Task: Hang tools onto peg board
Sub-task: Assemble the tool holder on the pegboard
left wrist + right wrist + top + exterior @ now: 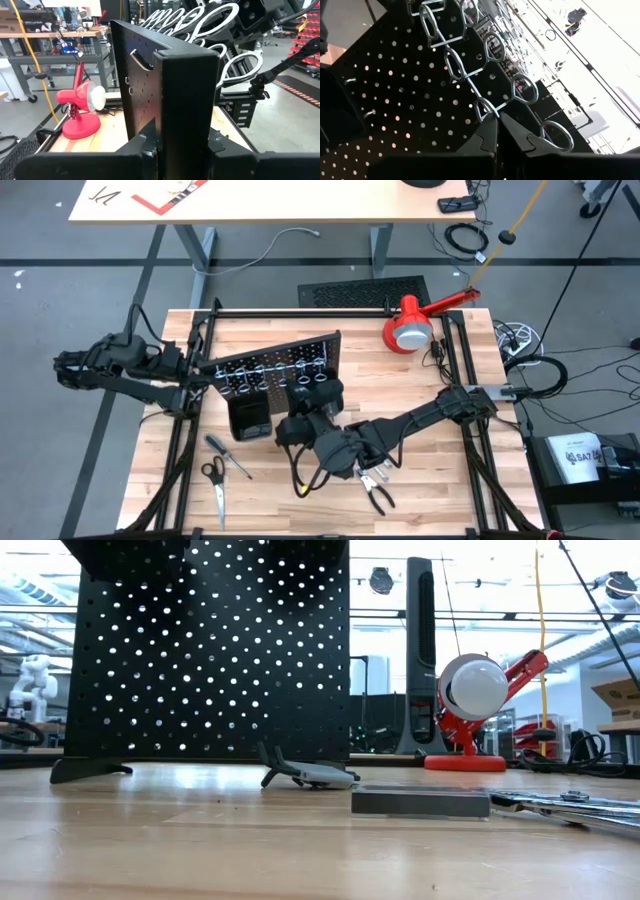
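The black peg board (275, 370) stands upright on its feet (90, 770) in the middle of the wooden table, with a row of silver rings (522, 90) and a black box bin (250, 420) on its near face. My left gripper (205, 370) is shut on the board's left end. My right gripper (312, 392) is shut, its tips (498, 122) at the ring row. A screwdriver (228, 455), black-handled scissors (215, 480) and pliers (375, 492) lie flat on the table near the front. My left gripper pinches the peg board's left end edge (185, 100) between its two fingers (135, 152). It comes level from the table's left, one finger on each face of the board. The board stays upright on the table. My right gripper's shut tips are right beside a silver ring (485, 107); whether they touch it, I cannot tell.
A red-and-white lamp (410, 325) stands at the far right of the table. A flat black slotted panel (365, 292) lies beyond the far edge. In the low view a grey tool (305, 776) and a dark flat bar (420, 802) lie in front of the board.
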Tool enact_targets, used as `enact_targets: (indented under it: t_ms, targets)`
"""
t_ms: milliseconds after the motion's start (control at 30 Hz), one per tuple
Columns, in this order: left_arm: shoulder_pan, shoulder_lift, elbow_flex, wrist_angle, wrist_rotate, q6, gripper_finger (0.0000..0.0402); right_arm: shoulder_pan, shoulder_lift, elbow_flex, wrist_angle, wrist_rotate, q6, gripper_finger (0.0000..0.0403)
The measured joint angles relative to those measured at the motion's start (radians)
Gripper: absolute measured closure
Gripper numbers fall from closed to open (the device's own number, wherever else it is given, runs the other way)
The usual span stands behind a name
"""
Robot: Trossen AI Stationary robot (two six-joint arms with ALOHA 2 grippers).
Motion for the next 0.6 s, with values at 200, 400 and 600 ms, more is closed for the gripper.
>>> enact_targets:
  t_ms: [200, 400, 600]
  targets:
    - [0.000, 0.000, 0.000, -0.002, -0.007, 0.004, 0.0337, -0.011, 0.000, 0.000, 0.000, 0.005, -0.010, 0.0403]
    - [0.001, 0.000, 0.000, -0.004, 0.000, 0.020, 0.0337, -0.014, 0.000, 0.000, -0.001, 0.005, -0.011, 0.0403]
    - [0.001, 0.000, 0.001, -0.006, 0.004, 0.046, 0.0337, -0.014, 0.000, -0.001, -0.001, 0.004, 0.030, 0.0403]
